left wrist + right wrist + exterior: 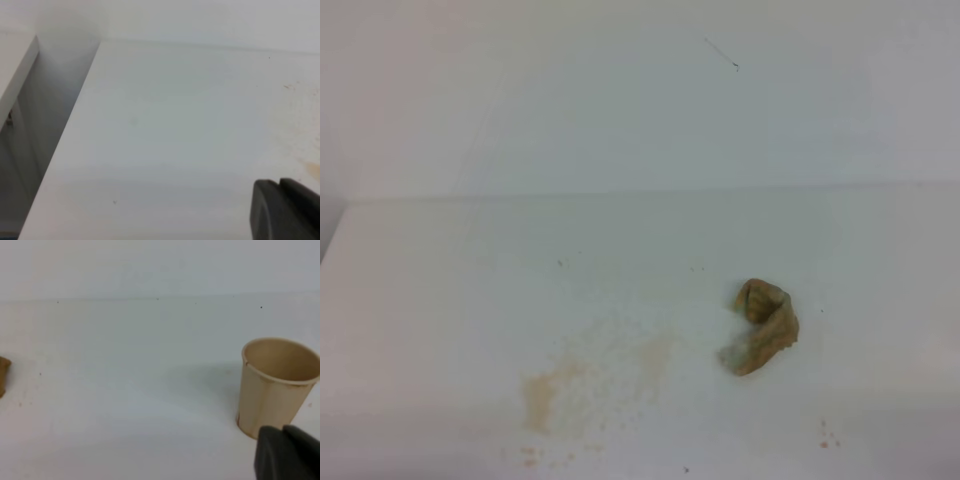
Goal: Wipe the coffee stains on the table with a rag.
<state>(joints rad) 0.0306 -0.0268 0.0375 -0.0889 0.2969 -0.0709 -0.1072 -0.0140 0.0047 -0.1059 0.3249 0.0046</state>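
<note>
White table (440,300) fills the lower two-thirds of the high view, meeting a plain white wall (620,100) along a faint horizontal seam. A thin dark scratch-like mark sits on the wall, upper centre-right.

Rag (765,327): tan-brown, crumpled into a curled lump, right of centre, lying loose on the table; a greyish patch at its lower-left end. Nothing touches it.

Coffee stains (590,385): pale tan smear, grainy, lower centre-left of the frame, densest at its left end. A few small orange-brown specks below it and another small cluster at lower right. Smear and rag lie near each other but apart.

Left wrist view: table edge runs diagonally at left, a gap beside it; faint tan smear at right edge. Left gripper (287,210) shows only as a dark block at lower right; jaw spacing cannot be told.

Right wrist view: paper cup (277,385), tan, upright, at right. Right gripper (287,452), dark, lower right, is fully closed, holding nothing. A sliver of the rag shows at far left.
</note>
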